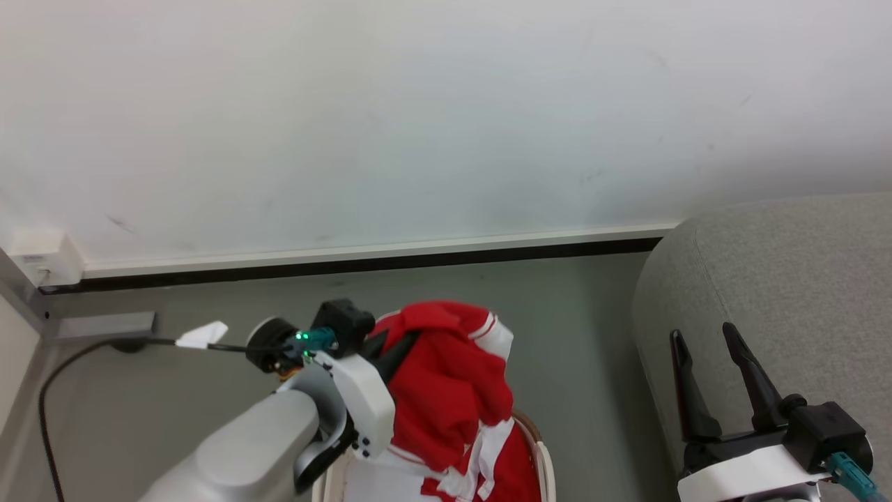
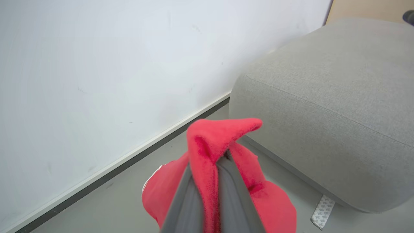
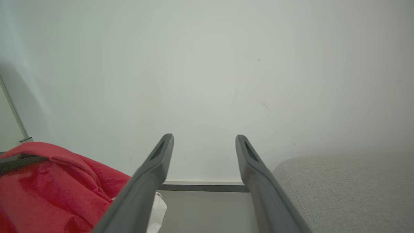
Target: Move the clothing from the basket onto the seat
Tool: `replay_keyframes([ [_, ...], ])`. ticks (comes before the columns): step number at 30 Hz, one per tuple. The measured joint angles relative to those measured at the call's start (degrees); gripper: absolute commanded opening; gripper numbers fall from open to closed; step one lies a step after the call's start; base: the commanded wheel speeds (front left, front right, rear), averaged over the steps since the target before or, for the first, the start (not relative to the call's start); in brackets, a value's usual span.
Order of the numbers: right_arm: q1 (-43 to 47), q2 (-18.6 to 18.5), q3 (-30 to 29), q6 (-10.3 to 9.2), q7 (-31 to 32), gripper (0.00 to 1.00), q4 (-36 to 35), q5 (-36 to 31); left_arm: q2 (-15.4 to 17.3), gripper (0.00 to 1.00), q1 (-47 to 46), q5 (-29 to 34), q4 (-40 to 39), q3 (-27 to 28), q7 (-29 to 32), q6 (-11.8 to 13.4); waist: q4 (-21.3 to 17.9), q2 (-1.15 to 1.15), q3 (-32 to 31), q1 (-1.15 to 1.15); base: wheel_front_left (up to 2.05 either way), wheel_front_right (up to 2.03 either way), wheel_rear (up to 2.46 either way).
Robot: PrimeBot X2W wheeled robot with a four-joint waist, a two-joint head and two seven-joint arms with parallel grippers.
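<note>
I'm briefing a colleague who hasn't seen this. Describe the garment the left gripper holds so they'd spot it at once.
Left of the big grey sofa, a cream laundry basket stands on the grey floor. Above it a bright red garment with white striped cuffs hangs from the shut left gripper. Unlike the red clothes lying in the basket, it is raised and bunched.

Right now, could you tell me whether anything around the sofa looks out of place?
One thing: a patterned strip pokes out from under the sofa onto the floor, like loose tape or a label.
</note>
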Motion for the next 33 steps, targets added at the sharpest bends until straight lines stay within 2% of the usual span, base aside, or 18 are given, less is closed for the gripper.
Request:
replay_keyframes([
  [7,0.1,0.0,2.0,0.0,0.0,1.0,0.0,0.5,3.2,0.0,-1.4,-1.6,-10.7,4.9,-0.2,3.1,1.0,0.0,-1.4,0.01,0.0,0.0,0.0],
  [18,0.3,0.0,6.3,0.0,0.0,1.0,-0.5,1.5,5.7,0.0,-3.0,-8.4,-25.1,12.5,1.5,6.8,1.7,0.0,-1.5,0.01,0.0,0.0,0.0],
  [24,0.3,0.0,9.1,0.0,0.0,1.0,-1.5,1.6,7.2,0.0,-3.1,-9.3,-28.7,13.4,2.6,8.2,1.7,0.0,-0.9,0.01,0.0,0.0,0.0],
  [33,-1.4,0.0,16.7,0.0,0.0,1.0,-0.9,-2.2,7.2,0.0,-2.3,-9.9,-28.9,13.2,2.6,8.6,1.9,0.0,-0.3,0.02,0.0,0.0,0.0],
])
